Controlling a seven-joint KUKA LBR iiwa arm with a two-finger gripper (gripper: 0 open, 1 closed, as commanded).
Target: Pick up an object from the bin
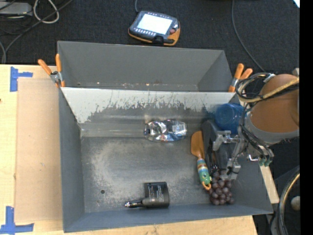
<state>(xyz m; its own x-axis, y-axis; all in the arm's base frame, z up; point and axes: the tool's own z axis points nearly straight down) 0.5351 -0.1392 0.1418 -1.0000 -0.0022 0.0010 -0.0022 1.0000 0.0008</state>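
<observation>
A: Gripper (pixel 226 173) — where is it held?
B: Four o'clock corner, just over the dark grape bunch (pixel 221 192), likely lined up for a straight drop. Released or clenched — cannot be told.

I work in a robotics lab. My control pendant (pixel 154 27) lies on the dark carpet (pixel 98 18) among loose cables (pixel 45 8), behind my grey metal bin (pixel 142 67).

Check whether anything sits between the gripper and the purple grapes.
Nothing visible does. The gripper is right at the grapes in the bin's near right corner; the orange spoon lies beside them, not between.
</observation>
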